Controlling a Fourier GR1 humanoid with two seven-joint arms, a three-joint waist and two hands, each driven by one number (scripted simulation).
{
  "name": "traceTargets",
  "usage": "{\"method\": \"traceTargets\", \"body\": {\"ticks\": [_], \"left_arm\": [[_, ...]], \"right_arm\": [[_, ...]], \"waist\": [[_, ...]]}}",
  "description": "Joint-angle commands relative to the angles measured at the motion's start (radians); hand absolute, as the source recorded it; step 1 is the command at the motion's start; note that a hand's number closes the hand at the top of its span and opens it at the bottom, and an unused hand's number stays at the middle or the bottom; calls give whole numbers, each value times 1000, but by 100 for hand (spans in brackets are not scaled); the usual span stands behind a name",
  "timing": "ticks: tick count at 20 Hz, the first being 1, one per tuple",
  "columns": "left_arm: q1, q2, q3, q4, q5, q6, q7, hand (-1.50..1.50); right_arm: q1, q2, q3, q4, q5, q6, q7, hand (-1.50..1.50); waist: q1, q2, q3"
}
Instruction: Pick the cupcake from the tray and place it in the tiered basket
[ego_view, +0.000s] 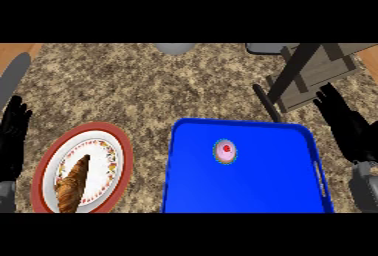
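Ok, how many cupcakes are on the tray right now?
1. The cupcake sits near the middle of the blue tray, toward its far edge. The tray's near end runs out of view, so more could be hidden there.

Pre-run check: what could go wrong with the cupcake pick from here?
1. The cupcake is small on the tray; the open right robot hand may tip it while closing.
2. The basket post stands beside that hand, so a lift could clip it.

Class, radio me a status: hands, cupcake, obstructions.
Left hand open, right hand open. Cupcake on tray, untouched. Nothing over cupcake.
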Motion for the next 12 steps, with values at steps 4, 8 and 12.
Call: {"method": "traceTargets", "body": {"ticks": [4,8,12], "left_arm": [[-99,-99,-168,-38,-33,-116,30,0],[-92,-204,-305,-59,-38,-187,32,0],[-84,-212,-302,15,-44,-241,-27,0]], "right_arm": [[-151,264,218,-28,176,-211,23,-150],[-227,369,316,109,384,-428,82,-150],[-298,416,435,205,240,-586,-140,-150]], "waist": [[2,4,-14],[23,11,-16],[33,7,-12]]}}
